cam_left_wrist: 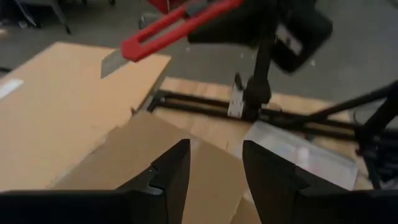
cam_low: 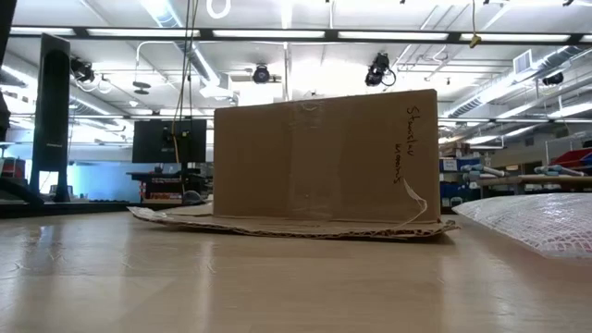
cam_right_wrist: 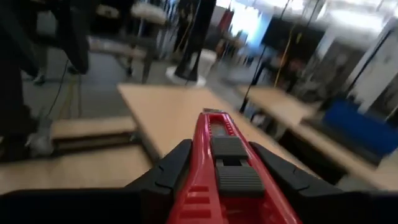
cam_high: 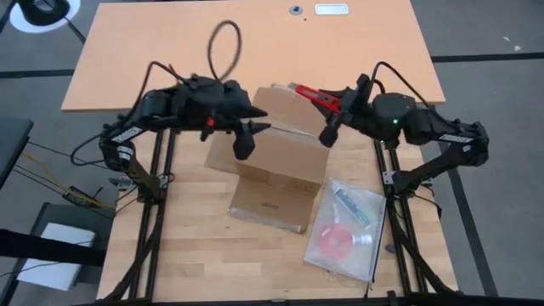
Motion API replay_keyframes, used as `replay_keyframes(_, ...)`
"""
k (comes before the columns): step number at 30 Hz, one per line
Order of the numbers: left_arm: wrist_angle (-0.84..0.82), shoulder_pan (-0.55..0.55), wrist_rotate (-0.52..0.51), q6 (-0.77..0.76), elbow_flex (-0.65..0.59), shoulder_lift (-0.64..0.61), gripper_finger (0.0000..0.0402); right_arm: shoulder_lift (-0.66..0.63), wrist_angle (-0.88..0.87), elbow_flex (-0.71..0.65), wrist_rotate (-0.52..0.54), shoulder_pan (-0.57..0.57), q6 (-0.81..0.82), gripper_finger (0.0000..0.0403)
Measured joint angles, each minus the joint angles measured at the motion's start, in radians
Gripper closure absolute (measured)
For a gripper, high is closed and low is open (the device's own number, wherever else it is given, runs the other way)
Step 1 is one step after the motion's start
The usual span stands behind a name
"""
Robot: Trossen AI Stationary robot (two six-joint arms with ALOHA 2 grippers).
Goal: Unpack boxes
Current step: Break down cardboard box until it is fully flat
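The brown cardboard box (cam_high: pixel 276 153) sat near the middle of the table (cam_high: pixel 187 255), its flaps folded out and one lying flat toward the near edge, which suggested it had been opened so its contents could come out. A clear plastic bag (cam_high: pixel 347 228) holding small items lay on the table just beside the box on the right arm's side, apparently set apart as unpacked goods. The right gripper (cam_right_wrist: pixel 217 177) hung over the far right corner of the box with its jaws closed on a red box cutter (cam_high: pixel 316 95), the blade end pointing out over the carton toward the left arm, probably kept there for cutting tape. The left gripper (cam_left_wrist: pixel 211 171) hovered above the box's far left part, its jaws standing partly open with nothing between them; in its wrist view only cardboard showed through the gap, so it looked poised to steady or take hold of a flap.
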Motion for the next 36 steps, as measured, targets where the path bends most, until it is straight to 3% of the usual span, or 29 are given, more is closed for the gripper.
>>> replay_keyframes(5,0.004,0.000,0.002,-0.006,-0.117,0.006,0.0243,-0.068,-0.234,0.000,-0.073,-0.043,0.149,0.0268)
replay_keyframes(10,0.079,0.000,0.035,-0.052,-0.271,0.006,0.0243,-0.160,-0.390,-0.046,-0.127,-0.080,0.172,0.0270)
replay_keyframes(17,0.248,0.000,0.044,-0.043,-0.522,0.006,0.0243,-0.359,-0.409,-0.275,-0.232,-0.107,0.209,0.0269)
replay_keyframes(22,0.294,0.000,0.078,-0.084,-0.697,0.006,0.0243,-0.496,-0.318,-0.496,-0.315,-0.107,0.224,0.0269)
replay_keyframes(29,0.151,0.000,0.071,-0.198,-0.823,0.003,0.0243,-0.614,-0.216,-0.718,-0.385,-0.106,0.244,0.0270)
replay_keyframes(36,-0.190,-0.002,-0.038,-0.193,-0.833,-0.078,0.0245,-0.638,-0.196,-0.811,-0.385,-0.106,0.224,0.0269)
